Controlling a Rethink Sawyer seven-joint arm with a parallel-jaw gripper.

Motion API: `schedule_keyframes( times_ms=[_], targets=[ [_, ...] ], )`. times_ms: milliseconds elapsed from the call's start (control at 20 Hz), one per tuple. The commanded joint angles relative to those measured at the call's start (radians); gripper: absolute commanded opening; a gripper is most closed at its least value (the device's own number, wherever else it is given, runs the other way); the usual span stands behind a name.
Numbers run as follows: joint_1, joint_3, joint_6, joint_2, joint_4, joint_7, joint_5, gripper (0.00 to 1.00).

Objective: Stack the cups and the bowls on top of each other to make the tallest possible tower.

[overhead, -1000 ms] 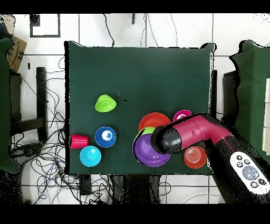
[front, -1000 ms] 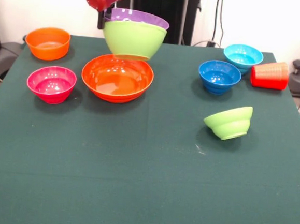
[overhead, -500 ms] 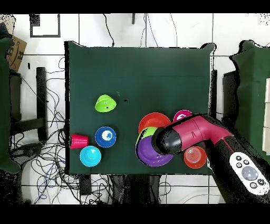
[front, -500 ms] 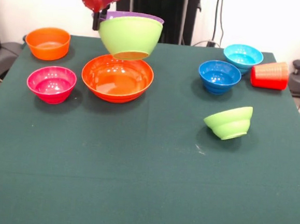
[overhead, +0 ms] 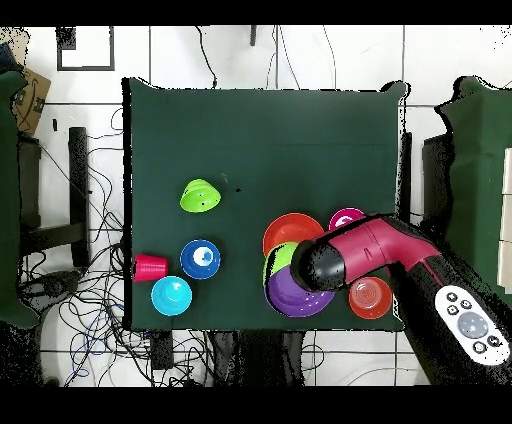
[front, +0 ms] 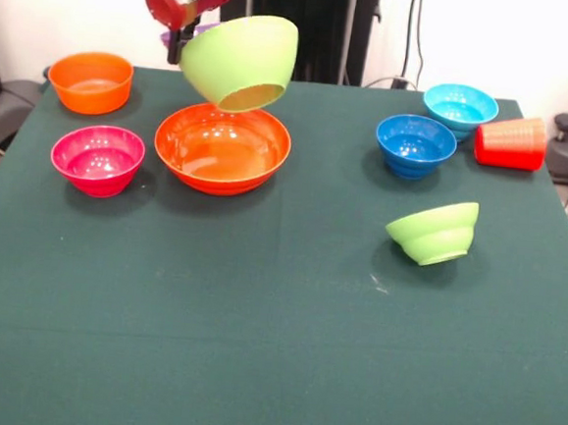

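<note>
My gripper (front: 182, 45) hangs at the top left of the front view, shut on the rim of a large lime green bowl (front: 239, 59) with a purple bowl (overhead: 290, 290) nested inside it. The pair is in the air, tipped steeply on its side, just above the far rim of the large orange bowl (front: 222, 149). Only a sliver of purple shows from the front. A magenta bowl (front: 97, 158) and a small orange bowl (front: 91, 81) stand to the left. Dark blue (front: 415, 144) and light blue (front: 459, 108) bowls, a red cup (front: 510, 143) on its side and a tilted small lime bowl (front: 433, 232) are at the right.
The green cloth table (front: 254, 348) fills most of the front view and the middle of the overhead view. In the overhead view the red arm (overhead: 380, 250) reaches between the magenta bowl (overhead: 347, 218) and small orange bowl (overhead: 370, 297). Cables lie on the floor beyond the table's edges.
The held lime green and purple bowls have tipped further onto their side, shifting slightly left in the front view. Everything on the table stayed put.
</note>
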Motion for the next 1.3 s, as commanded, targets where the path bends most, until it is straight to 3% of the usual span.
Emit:
schedule_keyframes(
  times_ms=[50,450,1300],
  targets=[
    [0.039,-0.071,0.115,0.087,-0.047,-0.311,-0.108,0.0],
    [0.06,-0.085,0.215,0.091,-0.063,-0.347,-0.097,0.0],
    [0.05,-0.046,0.228,0.07,-0.032,-0.313,-0.067,0.0]
  ],
)
